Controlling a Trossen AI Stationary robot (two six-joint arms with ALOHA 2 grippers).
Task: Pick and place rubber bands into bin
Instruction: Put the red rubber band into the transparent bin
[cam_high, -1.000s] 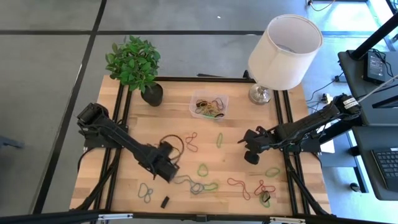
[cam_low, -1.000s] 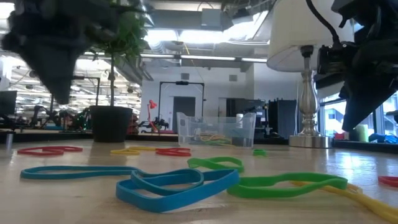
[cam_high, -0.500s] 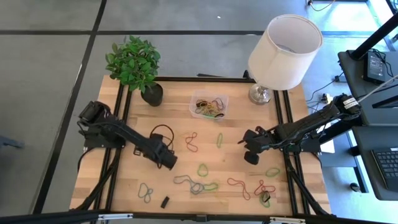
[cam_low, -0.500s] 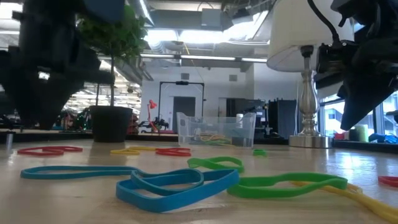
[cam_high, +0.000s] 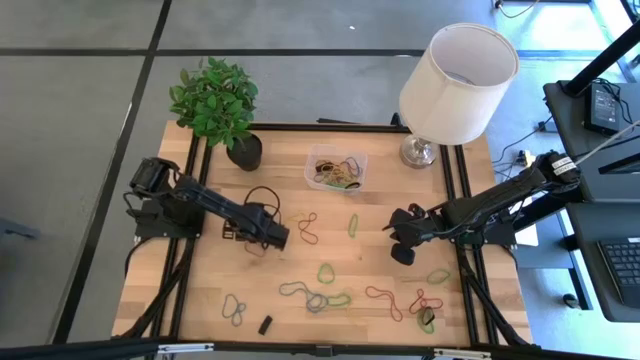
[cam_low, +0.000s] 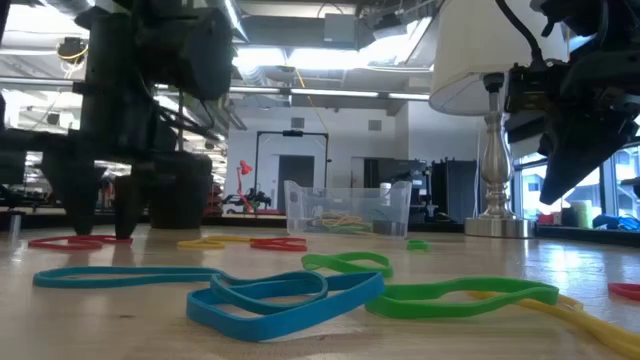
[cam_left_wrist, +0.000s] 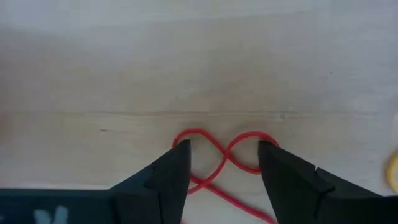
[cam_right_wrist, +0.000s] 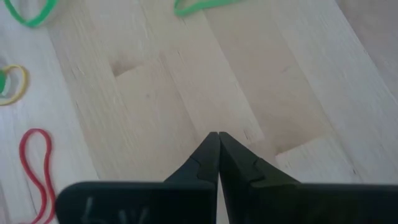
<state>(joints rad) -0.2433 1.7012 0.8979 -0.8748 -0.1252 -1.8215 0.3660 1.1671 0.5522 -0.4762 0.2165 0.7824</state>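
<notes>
Red band (cam_left_wrist: 217, 158) twisted between wide left jaws (cam_left_wrist: 222, 163), frame centre-left, long axis running toward bin (cam_high: 336, 171); right jaws (cam_right_wrist: 218, 163) closed, idle.

Potted plant (cam_high: 218, 107) at far-left corner of wood surface (cam_high: 270, 200); lamp (cam_high: 452, 85) w/ white shade right of plant; small black block (cam_high: 265, 325) near front edge.

The bin (cam_high: 336, 170), a small clear tray with rounded corners, sits at the table's far middle holding a tangle of yellow, dark and orange rubber bands (cam_high: 336, 174). More thin loops in red, green, blue and yellow lie flat and scattered over the nearer half.
</notes>
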